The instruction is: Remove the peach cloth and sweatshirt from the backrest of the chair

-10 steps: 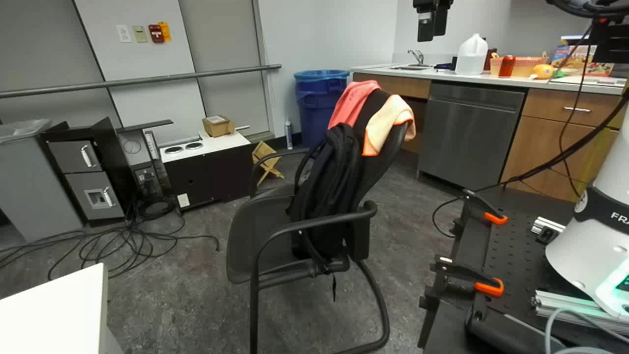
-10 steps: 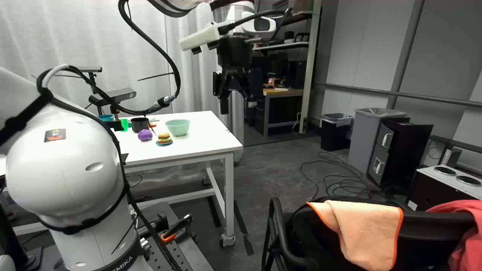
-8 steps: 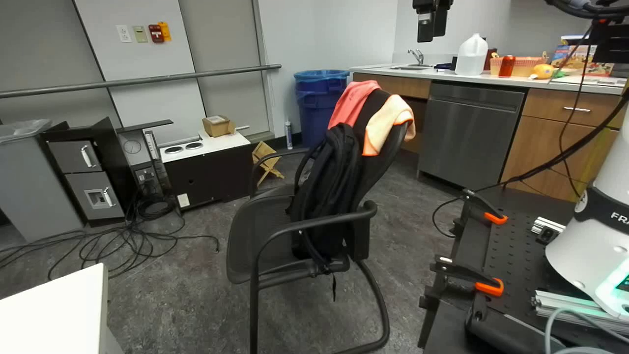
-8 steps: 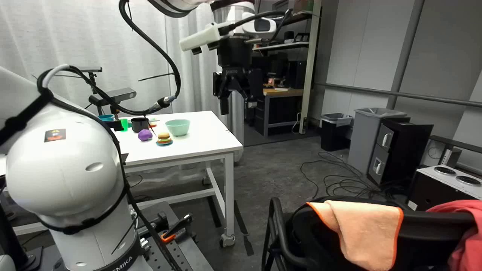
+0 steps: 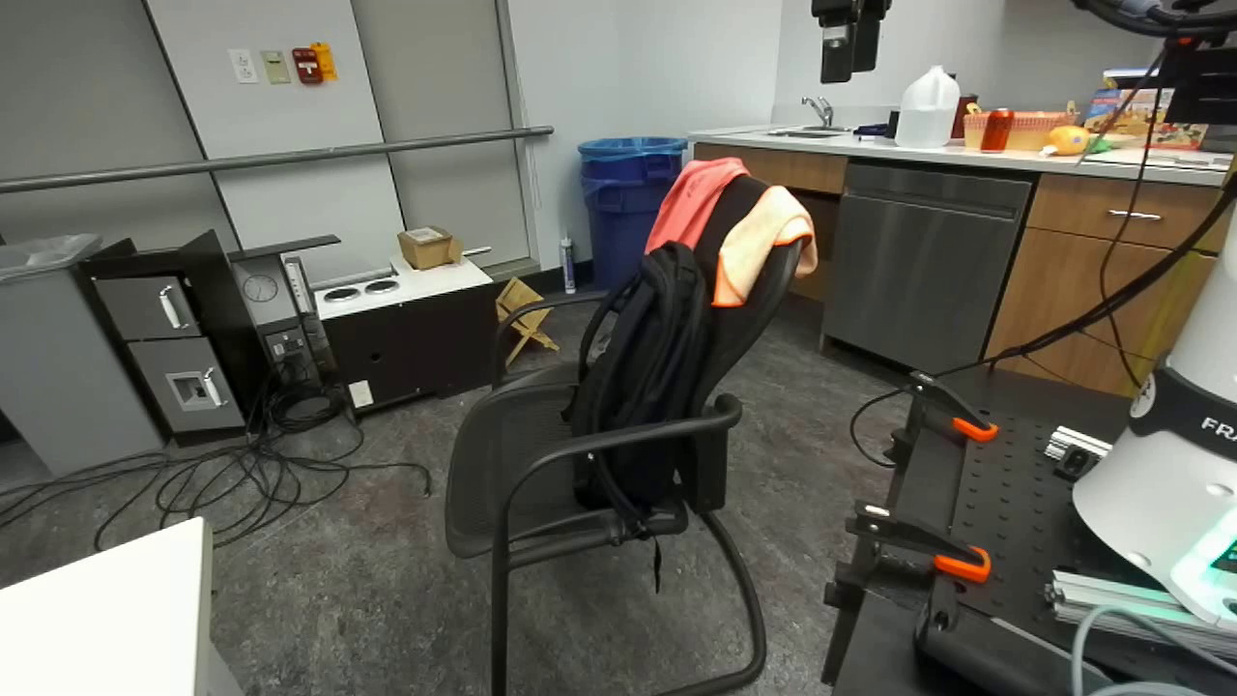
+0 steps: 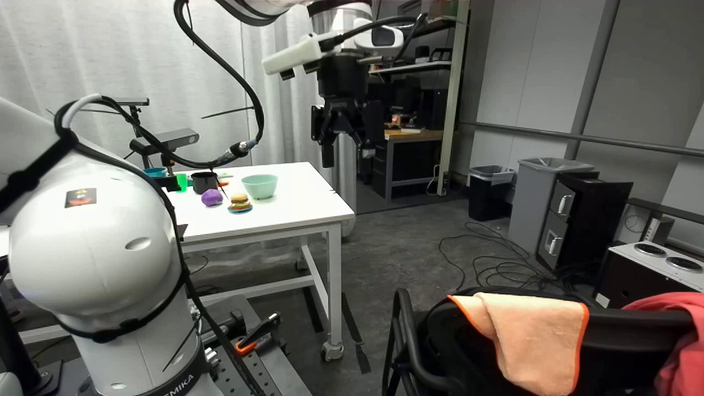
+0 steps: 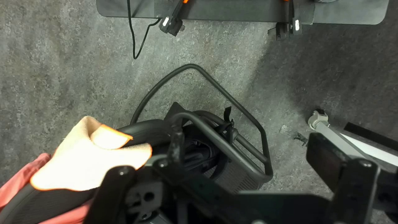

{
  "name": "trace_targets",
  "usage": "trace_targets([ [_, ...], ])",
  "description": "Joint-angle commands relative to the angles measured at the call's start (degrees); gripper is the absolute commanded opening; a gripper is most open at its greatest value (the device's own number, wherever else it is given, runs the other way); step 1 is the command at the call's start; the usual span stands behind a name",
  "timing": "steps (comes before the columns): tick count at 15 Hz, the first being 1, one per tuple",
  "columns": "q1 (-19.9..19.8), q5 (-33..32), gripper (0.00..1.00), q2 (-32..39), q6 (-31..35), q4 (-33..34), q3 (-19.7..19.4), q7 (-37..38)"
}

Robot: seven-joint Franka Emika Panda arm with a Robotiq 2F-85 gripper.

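- In an exterior view, there's the peach cloth (image 5: 761, 238) slung over the backrest (image 5: 732, 205) of the chair (image 5: 522, 454), its overhang probably keeping it there; the red sweatshirt (image 5: 692, 198) drapes the same top edge, apart from it.
- In an exterior view, the hand (image 6: 347, 154) points down, jaws standing wide apart, nothing between them, likely held high to clear the chair.
- Wrist view: the peach cloth sits off to one side of the jaws, so a sideways shift seems due.

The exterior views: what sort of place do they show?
Likely a robotics lab, fitted partly as a kitchen: a robot arm shares the room with a tap and what looks like a dishwasher.
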Motion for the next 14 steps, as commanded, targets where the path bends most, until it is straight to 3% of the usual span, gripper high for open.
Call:
trace_targets([
  [1,0.47,-0.24,1.0,0.05,-0.15,0.12,-0.36,0.27],
  [6,0.13,-1.41,1.0,3.74,3.26,1.36,-1.84,-2.33],
  [14,-3.34,-11.04,1.0,16.48,18.28,4.55,-6.62,-7.52],
])
